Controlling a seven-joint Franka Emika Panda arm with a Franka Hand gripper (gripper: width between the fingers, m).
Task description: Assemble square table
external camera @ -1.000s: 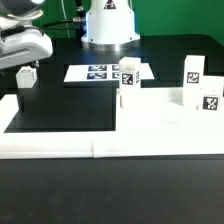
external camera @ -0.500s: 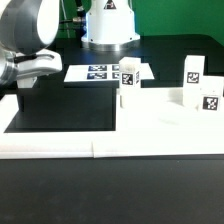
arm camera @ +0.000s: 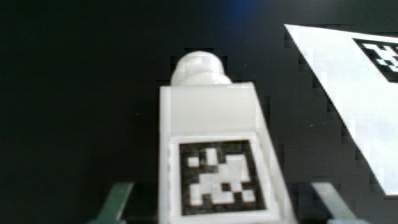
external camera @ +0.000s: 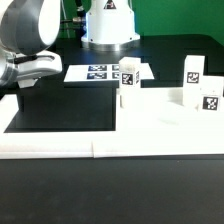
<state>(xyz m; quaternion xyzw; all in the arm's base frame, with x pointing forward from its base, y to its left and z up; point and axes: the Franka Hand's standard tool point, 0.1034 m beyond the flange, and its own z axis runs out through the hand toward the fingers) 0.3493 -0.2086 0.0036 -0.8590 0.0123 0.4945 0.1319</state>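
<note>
In the wrist view a white leg (arm camera: 214, 130) with a black-and-white tag lies on the black table between my fingers. My gripper (arm camera: 221, 203) is open, with a dark gap between each finger and the leg. In the exterior view my gripper (external camera: 27, 80) is low at the far left, and the arm hides most of that leg. The square tabletop (external camera: 165, 118) lies flat on the exterior view's right. One leg (external camera: 127, 82) stands at its far-left corner. Two more legs (external camera: 193, 70) (external camera: 210, 100) stand at its right.
The marker board (external camera: 105, 72) lies behind the tabletop near the robot base; its corner also shows in the wrist view (arm camera: 356, 60). The low white border wall (external camera: 60, 147) runs along the front and up the left side.
The arm has swung down and turned over the left leg. The leg showed below the gripper a second ago and is now mostly hidden in the exterior view. No movement in the last half second.
</note>
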